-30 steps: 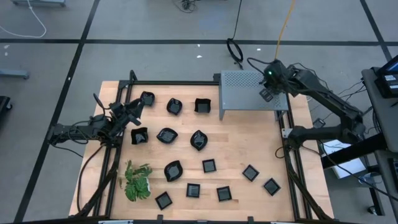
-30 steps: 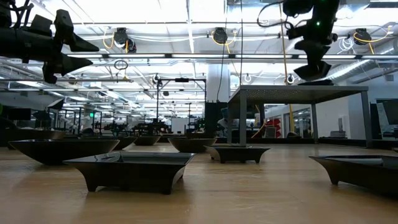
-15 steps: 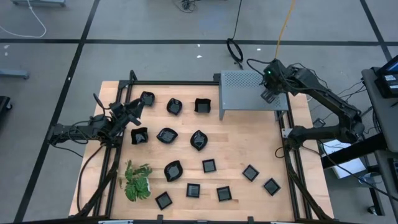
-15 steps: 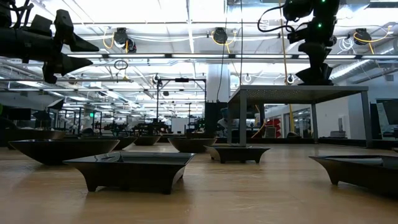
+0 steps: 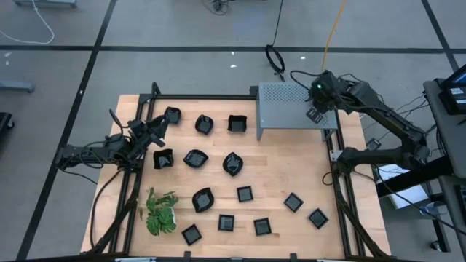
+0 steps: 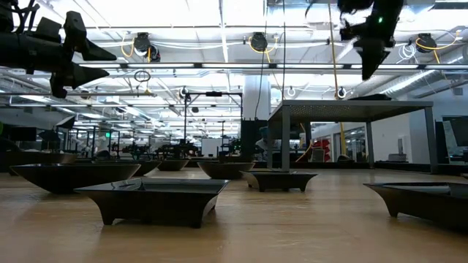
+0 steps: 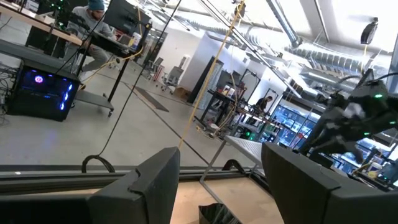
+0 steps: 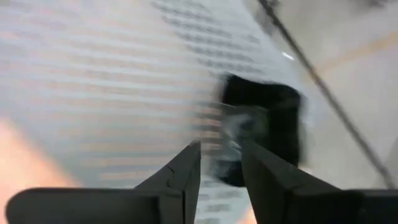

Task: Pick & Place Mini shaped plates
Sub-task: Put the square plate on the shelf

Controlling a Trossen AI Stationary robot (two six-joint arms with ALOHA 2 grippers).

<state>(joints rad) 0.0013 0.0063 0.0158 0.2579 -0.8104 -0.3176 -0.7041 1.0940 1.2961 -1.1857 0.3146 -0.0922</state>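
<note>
Several small black mini shaped plates (image 5: 202, 199) rest on their bases on the wooden table (image 5: 291, 167); in the low view one stands close (image 6: 153, 199). One black square plate (image 8: 264, 134) lies on top of the grey perforated shelf (image 5: 284, 109) at the far right. My right gripper (image 8: 221, 155) hangs above this plate with its fingers slightly apart, and the low view shows the right gripper (image 6: 365, 66) clear of the shelf top. My left gripper (image 5: 156, 129) waits open and level at the table's left edge, its fingers empty in the left wrist view (image 7: 217, 180).
A green leafy plant (image 5: 160, 212) sits near the front left corner. The shelf stands on legs (image 6: 284, 142) with room beneath it. A black frame rail (image 5: 336, 182) runs along the table's edges. Bare wood lies in front of the shelf.
My right gripper set the black square plate down on the shelf top, opened its fingers and let go, then tipped a little. The plate stays on the shelf.
</note>
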